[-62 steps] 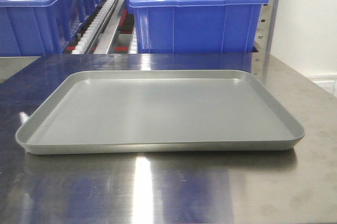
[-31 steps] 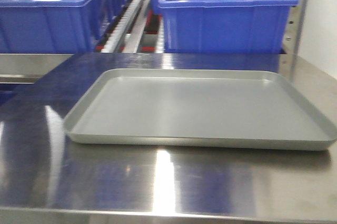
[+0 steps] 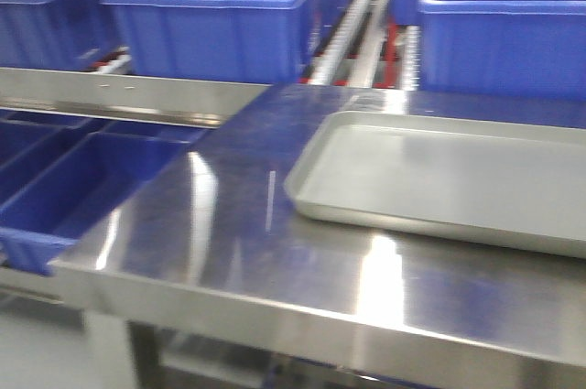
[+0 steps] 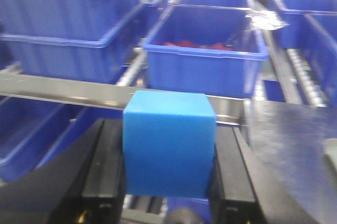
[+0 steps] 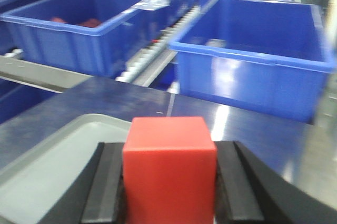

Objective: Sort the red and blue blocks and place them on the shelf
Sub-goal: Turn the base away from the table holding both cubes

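In the left wrist view, my left gripper (image 4: 168, 153) is shut on the blue block (image 4: 168, 145), a bright blue cube held between the black fingers (image 4: 102, 166). It hangs in front of the shelf (image 4: 63, 89), off the table's left end. My right gripper (image 5: 169, 182) is shut on the red block (image 5: 168, 166), over the near edge of the grey tray (image 5: 47, 166). In the front view the shelf (image 3: 137, 96) shows its steel rail and white rollers; neither gripper appears there.
Large blue bins (image 3: 220, 23) stand on the shelf; one (image 4: 205, 60) holds red pieces, another (image 5: 247, 60) looks bare inside. More bins (image 3: 55, 197) sit on a lower tier at left. The tray's rim (image 3: 307, 197) rests on the steel table (image 3: 229, 252), whose left edge is near.
The front view has swung steadily to the left: the tray slid from the middle to the right of the frame, and the table's left end and lower bins came into view.
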`<action>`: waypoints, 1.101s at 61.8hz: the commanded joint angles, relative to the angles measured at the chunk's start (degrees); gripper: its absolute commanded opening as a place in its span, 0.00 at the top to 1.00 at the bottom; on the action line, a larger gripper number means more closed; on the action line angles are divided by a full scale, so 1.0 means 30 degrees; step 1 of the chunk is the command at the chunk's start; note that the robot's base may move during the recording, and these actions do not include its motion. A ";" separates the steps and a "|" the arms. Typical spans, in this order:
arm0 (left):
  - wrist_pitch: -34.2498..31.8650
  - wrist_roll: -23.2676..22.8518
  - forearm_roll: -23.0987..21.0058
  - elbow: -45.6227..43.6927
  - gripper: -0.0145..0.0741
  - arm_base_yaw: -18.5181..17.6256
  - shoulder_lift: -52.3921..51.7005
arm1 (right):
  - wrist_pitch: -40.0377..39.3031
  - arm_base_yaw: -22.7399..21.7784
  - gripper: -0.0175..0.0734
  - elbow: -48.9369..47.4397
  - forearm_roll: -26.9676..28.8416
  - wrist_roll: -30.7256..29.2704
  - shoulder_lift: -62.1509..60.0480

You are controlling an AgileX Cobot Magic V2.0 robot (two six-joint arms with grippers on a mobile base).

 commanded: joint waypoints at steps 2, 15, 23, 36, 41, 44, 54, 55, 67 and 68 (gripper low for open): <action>-0.1574 -0.0006 -0.0014 -0.0531 0.70 0.0030 0.0152 | -0.1749 -0.0076 0.75 -0.0559 0.0000 -0.0139 0.0111; -0.1574 -0.0006 -0.0014 -0.0531 0.70 0.0030 0.0152 | -0.1749 -0.0076 0.75 -0.0559 0.0000 -0.0139 0.0111; -0.1574 -0.0006 -0.0014 -0.0531 0.70 0.0030 0.0152 | -0.1749 -0.0076 0.75 -0.0559 0.0000 -0.0139 0.0111; -0.1574 -0.0006 -0.0014 -0.0531 0.70 0.0030 0.0152 | -0.1749 -0.0076 0.75 -0.0559 0.0000 -0.0139 0.0111; -0.1574 -0.0006 -0.0014 -0.0531 0.70 0.0030 0.0152 | -0.1749 -0.0076 0.75 -0.0559 0.0000 -0.0139 0.0111; -0.1574 -0.0006 -0.0014 -0.0531 0.70 0.0030 0.0152 | -0.1749 -0.0076 0.75 -0.0559 0.0000 -0.0139 0.0111; -0.1574 -0.0006 -0.0014 -0.0531 0.70 0.0030 0.0152 | -0.1749 -0.0076 0.75 -0.0559 0.0000 -0.0139 0.0111; -0.1574 -0.0006 -0.0014 -0.0531 0.70 0.0030 0.0152 | -0.1749 -0.0076 0.75 -0.0559 0.0000 -0.0139 0.0111; -0.1574 -0.0006 -0.0014 -0.0531 0.70 0.0030 0.0152 | -0.1749 -0.0076 0.75 -0.0559 0.0000 -0.0139 0.0111; -0.1574 -0.0006 -0.0014 -0.0531 0.70 0.0030 0.0152 | -0.1749 -0.0076 0.75 -0.0559 0.0000 -0.0139 0.0111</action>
